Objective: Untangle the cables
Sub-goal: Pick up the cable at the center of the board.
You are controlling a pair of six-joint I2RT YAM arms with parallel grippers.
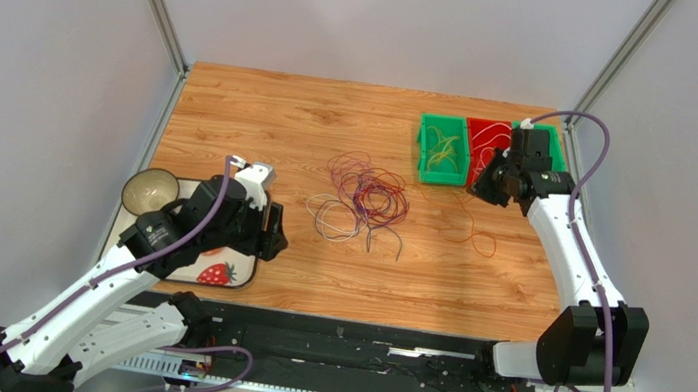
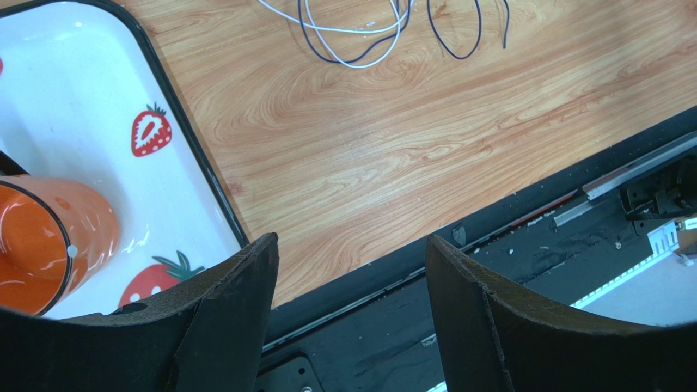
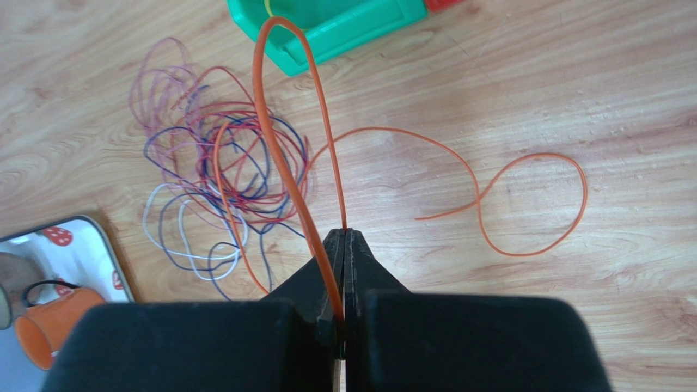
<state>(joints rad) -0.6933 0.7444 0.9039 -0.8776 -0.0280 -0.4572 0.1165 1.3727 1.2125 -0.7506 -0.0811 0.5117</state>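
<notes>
The cables (image 1: 365,198) lie as a loose tangle of red, purple, white and dark loops in the middle of the table, and also show in the right wrist view (image 3: 221,180). My right gripper (image 1: 487,179) (image 3: 344,237) is shut on an orange-red cable (image 3: 282,147). This cable arcs up from the jaws, and its other end trails in a loop on the wood (image 1: 481,239). My left gripper (image 1: 272,236) (image 2: 352,241) is open and empty, near the table's front edge beside the tray. White and dark loop ends (image 2: 360,41) lie beyond it.
A green bin (image 1: 442,150) holding yellow wires and a red bin (image 1: 484,138) stand at the back right. A strawberry-print tray (image 1: 211,274) at the left holds a bowl (image 1: 149,192) and an orange mug (image 2: 49,245). A black rail (image 1: 354,343) runs along the near edge.
</notes>
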